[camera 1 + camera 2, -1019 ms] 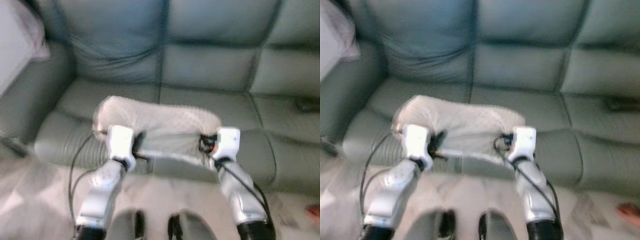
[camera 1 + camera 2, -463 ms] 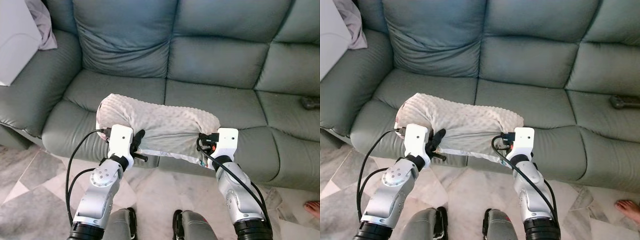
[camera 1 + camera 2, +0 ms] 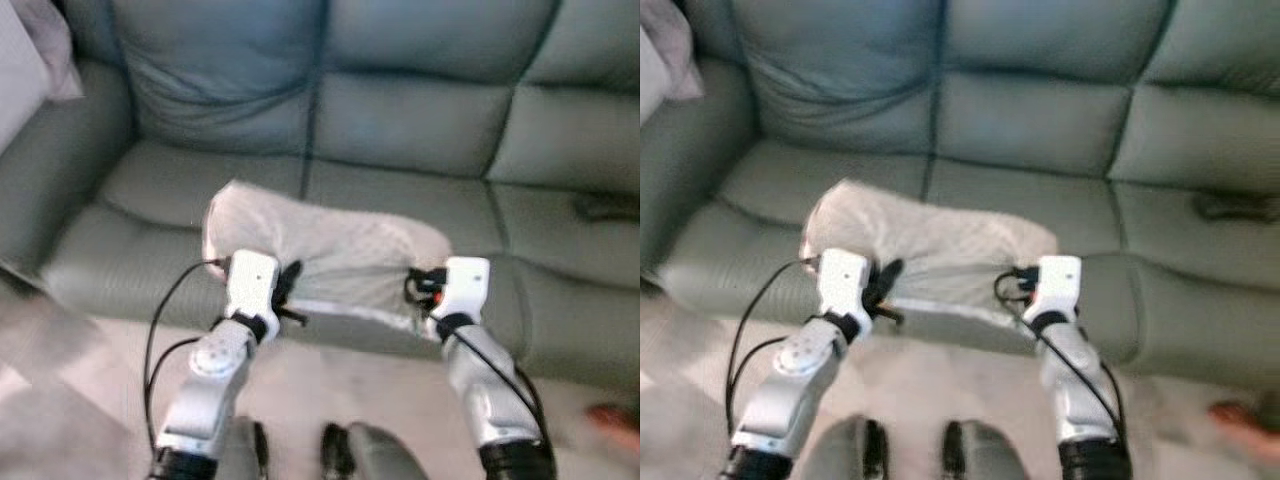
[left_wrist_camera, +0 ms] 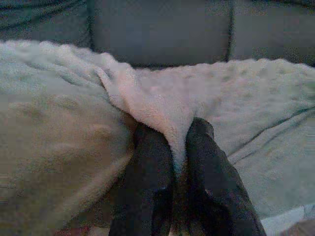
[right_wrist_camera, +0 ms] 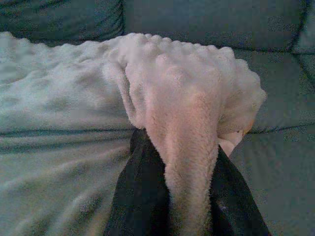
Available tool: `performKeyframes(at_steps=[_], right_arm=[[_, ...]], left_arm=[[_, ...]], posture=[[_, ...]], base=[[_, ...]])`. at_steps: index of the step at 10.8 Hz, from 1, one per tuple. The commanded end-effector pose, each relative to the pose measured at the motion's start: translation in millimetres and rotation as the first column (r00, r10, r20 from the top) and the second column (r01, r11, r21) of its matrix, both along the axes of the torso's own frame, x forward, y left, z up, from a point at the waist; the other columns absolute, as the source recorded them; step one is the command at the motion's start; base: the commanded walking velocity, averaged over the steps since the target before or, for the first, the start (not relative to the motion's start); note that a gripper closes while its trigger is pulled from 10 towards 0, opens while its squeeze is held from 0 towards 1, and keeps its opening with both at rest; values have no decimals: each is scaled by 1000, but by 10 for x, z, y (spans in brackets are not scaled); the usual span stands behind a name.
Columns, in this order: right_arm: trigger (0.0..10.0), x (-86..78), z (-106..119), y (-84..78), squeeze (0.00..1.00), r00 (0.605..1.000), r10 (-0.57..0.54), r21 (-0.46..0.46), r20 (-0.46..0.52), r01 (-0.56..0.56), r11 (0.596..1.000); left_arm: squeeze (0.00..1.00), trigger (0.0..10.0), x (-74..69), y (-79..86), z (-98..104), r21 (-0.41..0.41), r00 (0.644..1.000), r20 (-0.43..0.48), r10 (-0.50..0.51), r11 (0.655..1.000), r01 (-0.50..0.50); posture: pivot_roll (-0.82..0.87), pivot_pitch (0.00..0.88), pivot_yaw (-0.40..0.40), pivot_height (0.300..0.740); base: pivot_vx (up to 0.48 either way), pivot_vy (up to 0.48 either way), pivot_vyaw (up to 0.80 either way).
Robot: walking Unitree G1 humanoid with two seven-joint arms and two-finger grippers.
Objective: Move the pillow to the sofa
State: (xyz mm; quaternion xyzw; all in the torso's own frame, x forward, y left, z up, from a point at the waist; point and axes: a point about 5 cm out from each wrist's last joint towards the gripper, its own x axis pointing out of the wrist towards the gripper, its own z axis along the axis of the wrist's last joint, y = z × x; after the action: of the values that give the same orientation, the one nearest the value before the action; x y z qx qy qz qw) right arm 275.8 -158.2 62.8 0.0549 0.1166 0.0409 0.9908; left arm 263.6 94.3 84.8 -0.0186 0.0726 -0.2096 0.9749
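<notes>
A cream, bumpy-textured pillow (image 3: pixel 330 250) is held lengthwise between my two arms, above the front edge of the grey-green sofa (image 3: pixel 400 120). My left gripper (image 4: pixel 178 140) is shut on a fold of the pillow (image 4: pixel 162 98) at its left end. At the right end my right gripper (image 5: pixel 184 147) is shut on a thick bunch of the pillow (image 5: pixel 182 83). In the head views the left gripper (image 3: pixel 284 285) and right gripper (image 3: pixel 425 290) pinch the near side of the pillow. Both head views are blurred.
The sofa's seat cushions (image 3: pixel 180 185) lie just beyond the pillow. A dark object (image 3: pixel 605 207) rests on the right seat. A pale cloth (image 3: pixel 45 45) lies on the left armrest. A person's foot (image 3: pixel 1245 425) shows on the marble floor at the right.
The whole picture has shifted and blurred, so the camera moved. The sofa looks slightly nearer. Both grippers keep the same hold on the pillow.
</notes>
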Motion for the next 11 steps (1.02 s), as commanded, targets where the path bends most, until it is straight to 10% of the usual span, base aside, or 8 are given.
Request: performKeyframes(at_steps=[1, 11], right_arm=[[10000, 2, 2, 30, 0, 1000, 6, 1, 4, -6, 1000], [10000, 9, 0, 25, 0, 1000, 3, 0, 0, -3, 1000]], left_arm=[[0, 10000, -6, 20, 51, -9, 1000, 26, -1, 1000, 1], [0, 10000, -14, 26, 112, -82, 999, 38, -26, 996, 29]], posture=[[-22, 157, -29, 740], [-27, 164, -29, 740]], base=[[0, -337, 0], [0, -99, -87]])
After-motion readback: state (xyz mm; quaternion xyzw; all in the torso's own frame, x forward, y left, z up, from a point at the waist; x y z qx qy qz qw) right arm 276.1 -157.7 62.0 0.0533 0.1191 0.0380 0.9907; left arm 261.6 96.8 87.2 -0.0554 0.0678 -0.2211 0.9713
